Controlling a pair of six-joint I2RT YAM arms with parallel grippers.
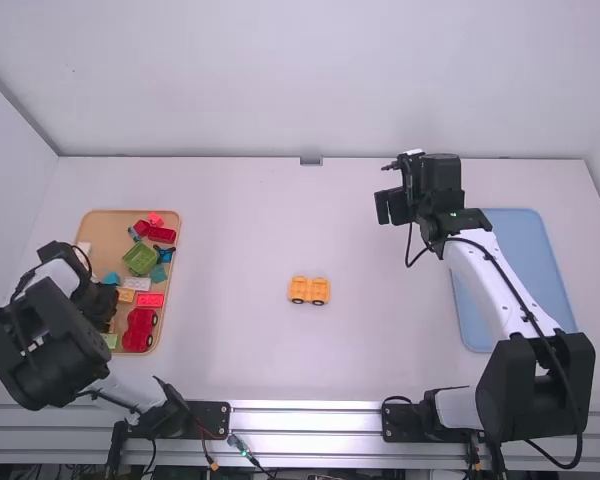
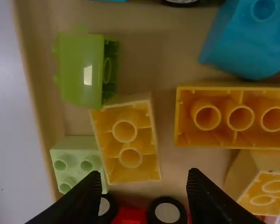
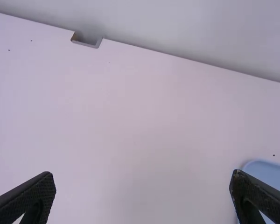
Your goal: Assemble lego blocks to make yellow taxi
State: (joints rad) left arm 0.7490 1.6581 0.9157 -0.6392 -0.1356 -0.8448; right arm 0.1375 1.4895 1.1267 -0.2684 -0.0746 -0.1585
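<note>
In the high view, my left gripper (image 1: 104, 302) is over the left part of the tan tray (image 1: 99, 213). My left gripper (image 2: 144, 177) stands open above the bricks; a yellow brick (image 2: 150, 163) lies underside up below it, beside a longer yellow one (image 2: 233, 140) and a pale green one (image 2: 70, 151). A yellow wheeled piece (image 1: 309, 290) rests on the table near the middle. My right gripper (image 1: 392, 207) is held to the right and farther back; in its wrist view the right gripper (image 3: 142, 179) is open with nothing between its fingers.
A blue tray (image 1: 525, 240) lies on the right, partly under the right arm. The tan tray also holds a red car body (image 1: 140, 328), a green block (image 1: 140, 258), red bricks (image 1: 150, 299) and other loose parts. A small grey bracket (image 1: 311, 161) sits at the table's back edge.
</note>
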